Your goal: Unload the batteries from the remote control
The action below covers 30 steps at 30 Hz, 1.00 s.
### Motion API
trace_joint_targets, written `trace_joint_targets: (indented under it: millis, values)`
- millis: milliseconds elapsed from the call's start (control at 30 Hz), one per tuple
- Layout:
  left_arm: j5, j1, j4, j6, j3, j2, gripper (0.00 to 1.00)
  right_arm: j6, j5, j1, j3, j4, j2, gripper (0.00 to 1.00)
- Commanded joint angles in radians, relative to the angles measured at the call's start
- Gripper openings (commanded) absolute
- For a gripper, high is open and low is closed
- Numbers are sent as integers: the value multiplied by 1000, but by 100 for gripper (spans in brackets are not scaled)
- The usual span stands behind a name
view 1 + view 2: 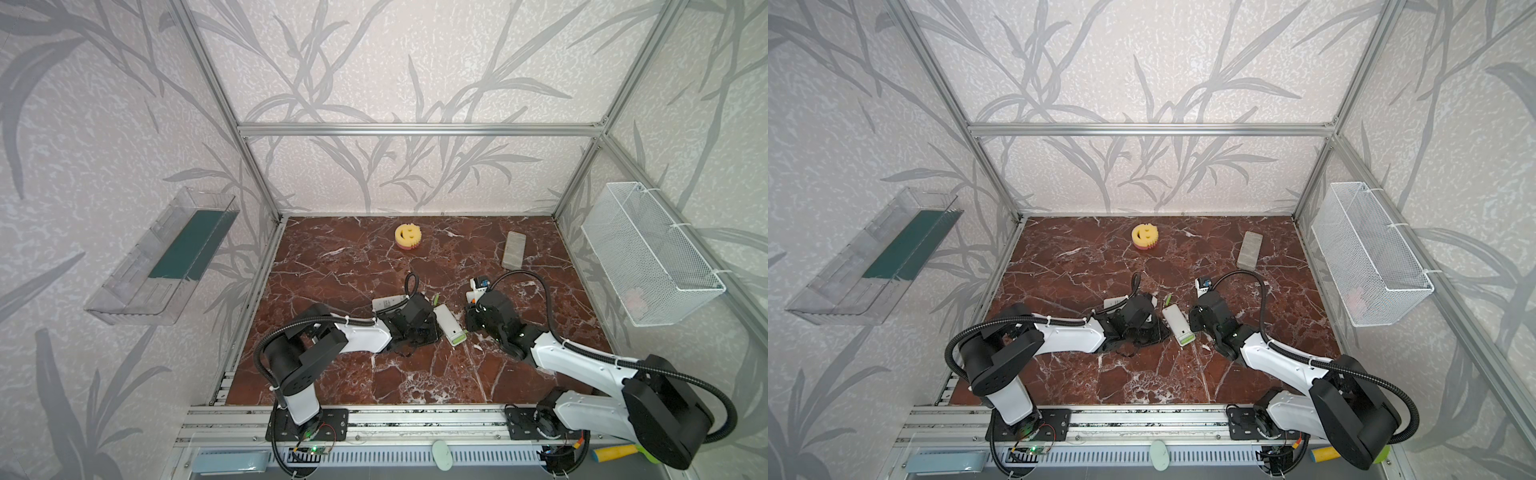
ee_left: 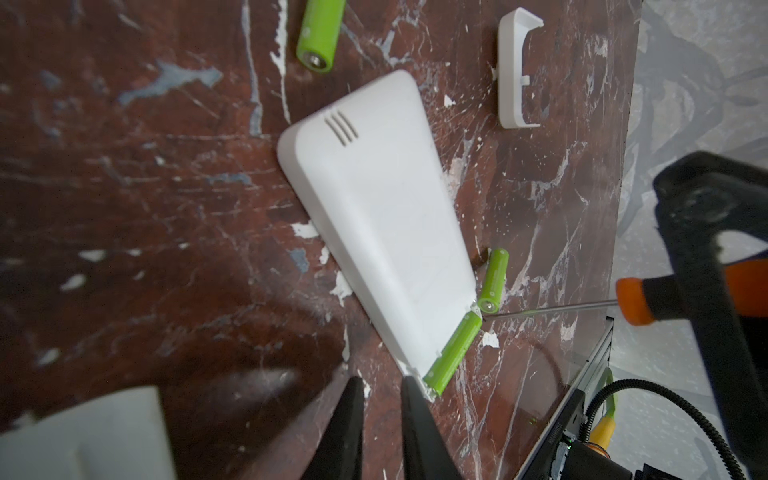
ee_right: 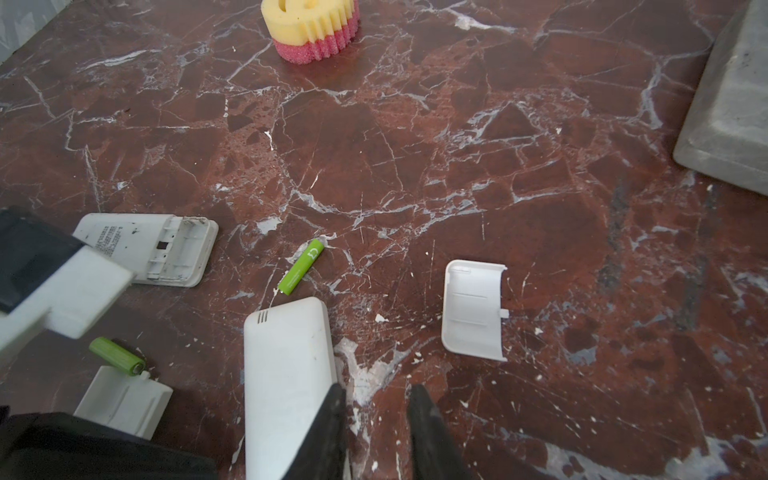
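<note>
Clearly the job was most of the way done. On the worktop (image 1: 332,266), the side remote (image 3: 145,249) at the left of the right wrist view lay with its bay open and bare. The centre remote (image 2: 374,208) lay back-up in the middle of the left wrist view, its open bay toward the lower edge.

Both covers were off: one cover (image 3: 473,309) lay right of centre in the right wrist view and the other cover (image 3: 124,399) at lower left.

The left end effector (image 2: 382,386) stood at the centre remote's open end, its fingers a narrow gap apart with nothing between them. The right end effector (image 3: 376,399) looked clamped on the screwdriver (image 2: 631,305), whose tip reached the bay.

Of the batteries, one loose battery (image 3: 301,266) lay above the centre remote's closed end. A second battery (image 3: 116,355) lay by the lower-left cover, and a third battery (image 2: 494,280) lay just beside the bay. I judged only the seated battery (image 2: 453,353) was left to come out.

I saw the bay edge-on, so I couldn't tell whether anything sat beneath that battery. The left arm hid most of the side remote in both top views. The screwdriver didn't show in the right wrist view at all.
</note>
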Motion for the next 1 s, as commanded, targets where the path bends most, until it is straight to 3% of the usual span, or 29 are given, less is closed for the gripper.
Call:
trace_joint_targets:
  millis: [0, 967]
  values:
    - [-24, 1, -23, 19, 17, -35, 20, -18, 15, -1, 24, 36, 24, 0]
    - [-34, 5, -70, 58, 33, -62, 20, -45, -4, -1, 107, 55, 64, 0]
